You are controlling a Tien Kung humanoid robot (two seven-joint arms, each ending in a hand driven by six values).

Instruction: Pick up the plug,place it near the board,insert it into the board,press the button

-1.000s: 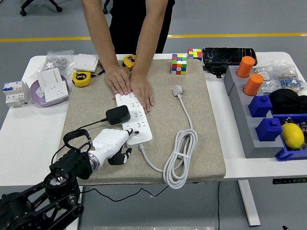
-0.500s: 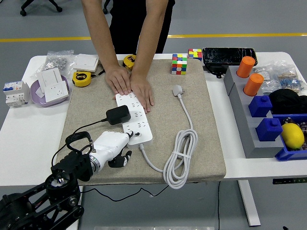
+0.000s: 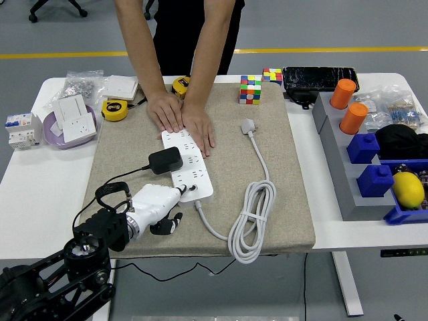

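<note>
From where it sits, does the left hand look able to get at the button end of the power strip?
Probably yes. The left hand is at the power strip's near end with nothing between them; the black adapter sits beside it, and the person's hands press the far end.

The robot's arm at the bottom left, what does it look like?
The left arm is black, built of chunky jointed segments with round joint housings, and a thin black cable loops over its wrist. It ends in a glossy white hand whose fingers have dark tips.
</note>
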